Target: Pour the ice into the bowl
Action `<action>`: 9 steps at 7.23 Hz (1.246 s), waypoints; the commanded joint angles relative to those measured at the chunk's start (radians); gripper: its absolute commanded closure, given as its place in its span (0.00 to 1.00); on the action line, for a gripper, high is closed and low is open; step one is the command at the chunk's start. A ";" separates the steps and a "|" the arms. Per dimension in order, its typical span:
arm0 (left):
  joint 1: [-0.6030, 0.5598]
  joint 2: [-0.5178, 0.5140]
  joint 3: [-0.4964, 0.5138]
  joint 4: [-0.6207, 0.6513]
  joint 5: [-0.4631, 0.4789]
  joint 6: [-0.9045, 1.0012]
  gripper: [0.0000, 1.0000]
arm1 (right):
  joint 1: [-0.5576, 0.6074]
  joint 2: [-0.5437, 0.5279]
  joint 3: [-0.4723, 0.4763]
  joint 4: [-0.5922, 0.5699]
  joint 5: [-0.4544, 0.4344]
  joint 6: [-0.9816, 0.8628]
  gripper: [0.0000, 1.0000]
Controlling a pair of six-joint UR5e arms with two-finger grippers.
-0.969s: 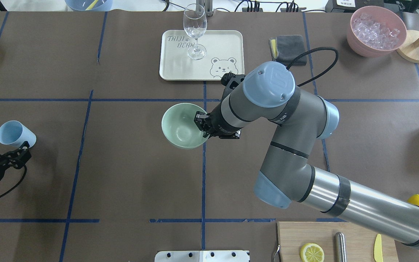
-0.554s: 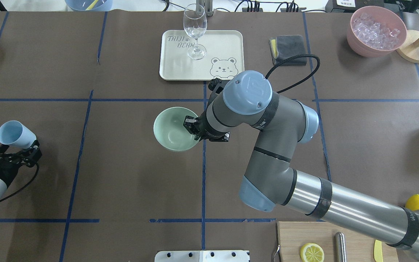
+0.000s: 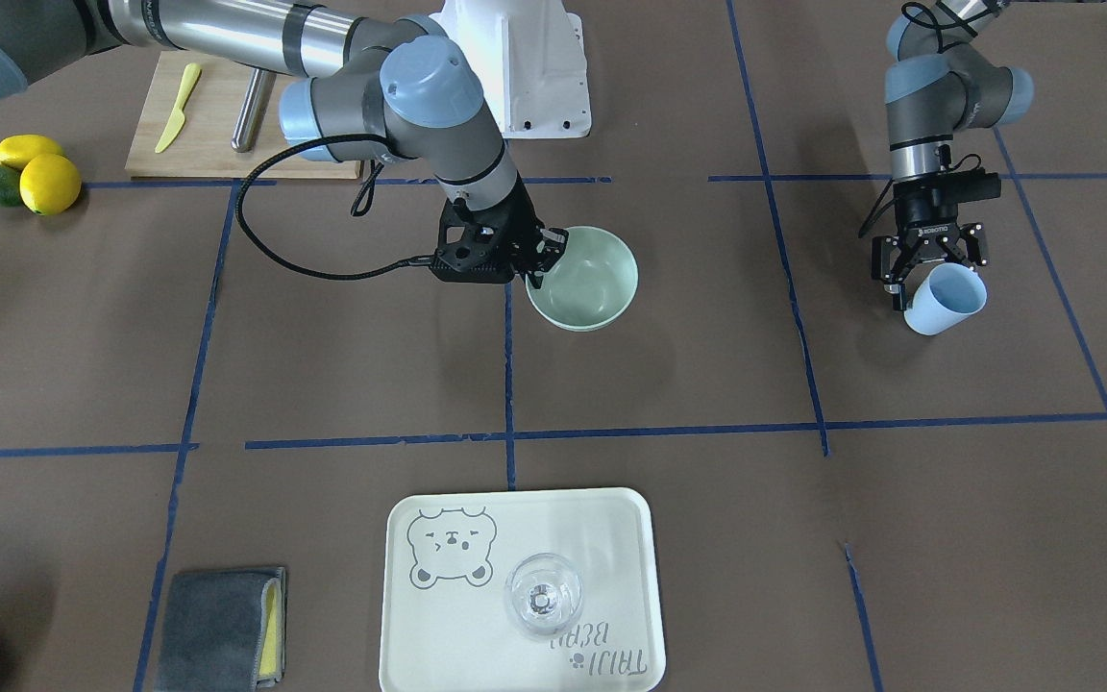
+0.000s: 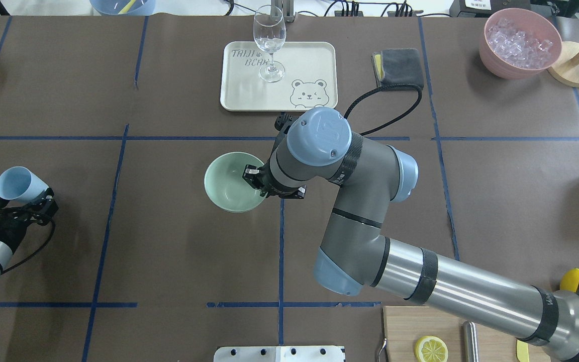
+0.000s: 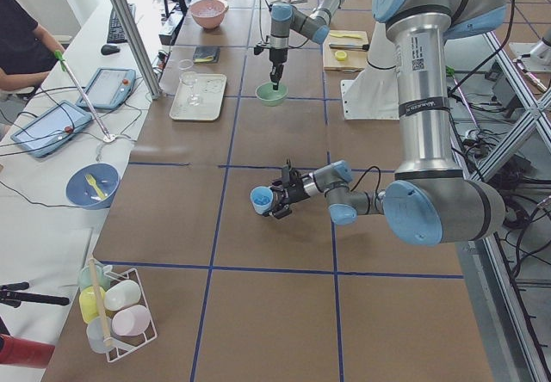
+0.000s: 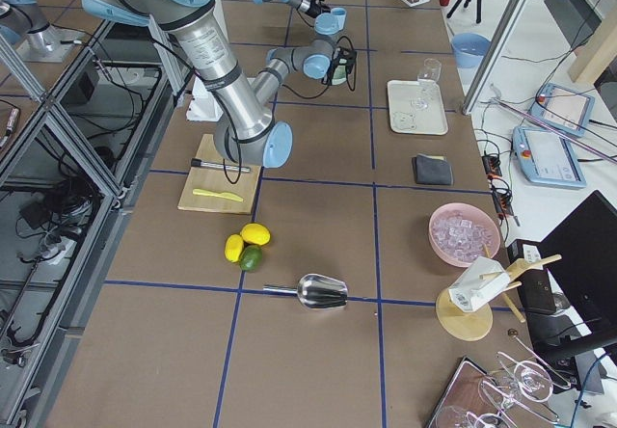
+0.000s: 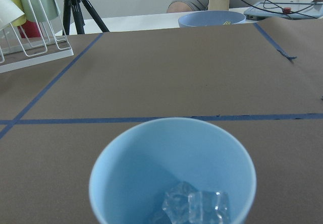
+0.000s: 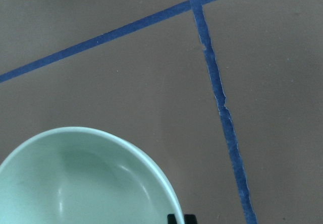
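Carried toward the robot's left, the matte mint-green bowl [image 4: 226,187] is rim-pinched by the right gripper [image 4: 250,176]; the left gripper [image 3: 936,277] is open around a blue cup [image 3: 949,302] of clear, glassy ice [image 7: 196,207]

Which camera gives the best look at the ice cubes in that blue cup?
The left wrist-mounted view: it looks straight into the light blue cup, with clear ice at its bottom. The exterior views show only the cup from afar; no ice discernible.
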 commanded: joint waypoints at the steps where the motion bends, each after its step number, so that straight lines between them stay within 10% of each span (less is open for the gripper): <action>1: -0.022 -0.002 0.002 0.000 0.003 0.000 0.04 | -0.014 0.006 -0.015 0.001 -0.012 -0.002 1.00; 2: -0.022 -0.008 0.002 0.000 0.003 0.000 0.24 | -0.019 0.011 -0.026 0.003 -0.012 -0.002 1.00; 3: -0.024 -0.008 0.006 0.000 0.003 -0.001 0.76 | -0.024 0.011 -0.027 0.003 -0.013 -0.004 1.00; 4: -0.036 -0.008 0.000 -0.002 0.003 0.000 1.00 | -0.036 0.011 -0.027 0.004 -0.038 -0.005 1.00; 9: -0.142 -0.008 -0.130 -0.080 -0.009 0.238 1.00 | -0.062 0.144 -0.210 0.012 -0.102 -0.008 1.00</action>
